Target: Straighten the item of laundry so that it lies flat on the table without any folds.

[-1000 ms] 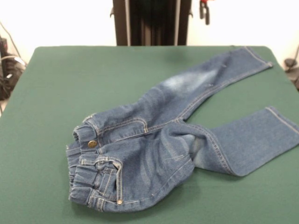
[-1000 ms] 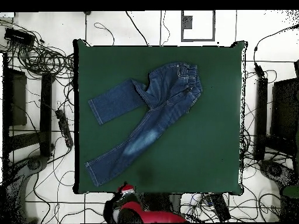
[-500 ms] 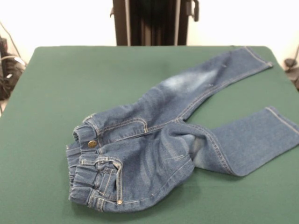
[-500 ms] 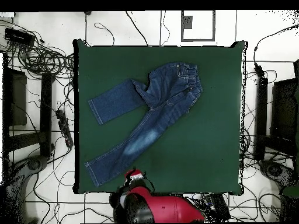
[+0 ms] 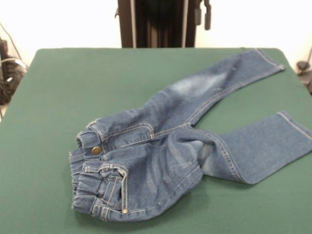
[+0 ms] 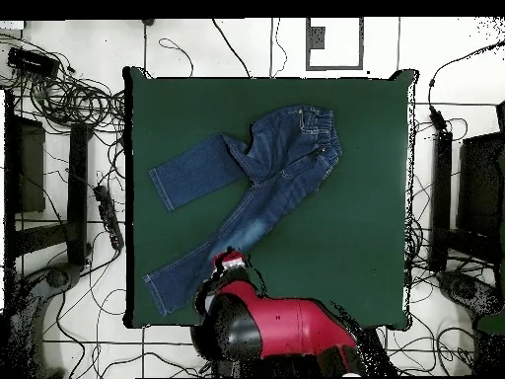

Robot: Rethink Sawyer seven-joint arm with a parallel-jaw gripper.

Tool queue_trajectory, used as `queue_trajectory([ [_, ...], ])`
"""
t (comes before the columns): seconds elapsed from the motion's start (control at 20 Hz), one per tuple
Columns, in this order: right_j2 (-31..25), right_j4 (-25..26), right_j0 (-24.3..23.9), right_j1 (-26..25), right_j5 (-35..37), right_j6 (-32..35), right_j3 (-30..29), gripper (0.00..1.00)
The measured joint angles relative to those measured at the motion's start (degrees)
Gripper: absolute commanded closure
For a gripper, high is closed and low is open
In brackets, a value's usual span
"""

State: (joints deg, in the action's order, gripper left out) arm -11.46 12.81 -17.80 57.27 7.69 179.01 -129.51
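The item of laundry (image 5: 161, 151) is a small pair of blue denim jeans on the green table (image 5: 73, 83). Its elastic waistband is bunched at the near left, and the cloth around the seat is rumpled. One leg runs to the far right corner, the other to the right edge. In the overhead view the jeans (image 6: 266, 173) spread across the table (image 6: 355, 247), and my gripper (image 6: 229, 263) hangs over the lower part of the long, faded leg. In the front view only the gripper's (image 5: 203, 14) dark tips show at the top edge, well above the cloth and holding nothing.
Tangled cables (image 6: 69, 99) and black stands (image 6: 25, 168) ring the table on the floor. More cables (image 5: 7, 73) lie off the table's left side in the front view. My red arm (image 6: 276, 331) crosses the table's bottom edge in the overhead view.
My arm has swung out from beyond the table's edge and now reaches over the table, above the long leg. The jeans have not moved.
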Motion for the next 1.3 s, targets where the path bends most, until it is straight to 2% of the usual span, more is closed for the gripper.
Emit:
queue_trajectory([
  [0.4, -3.2, 0.1, -0.7, -0.1, 6.5, 0.0, 5.2, 0.0],
  [0.65, -3.8, 1.6, -0.2, -1.1, 11.3, 0.0, 10.8, 0.0],
  [1.0, -3.9, 2.2, 1.9, -3.5, 15.9, 0.0, 18.7, 0.0],
  [1.3, -4.1, 2.2, 3.4, -7.7, 18.2, 0.0, 26.9, 0.0],
])
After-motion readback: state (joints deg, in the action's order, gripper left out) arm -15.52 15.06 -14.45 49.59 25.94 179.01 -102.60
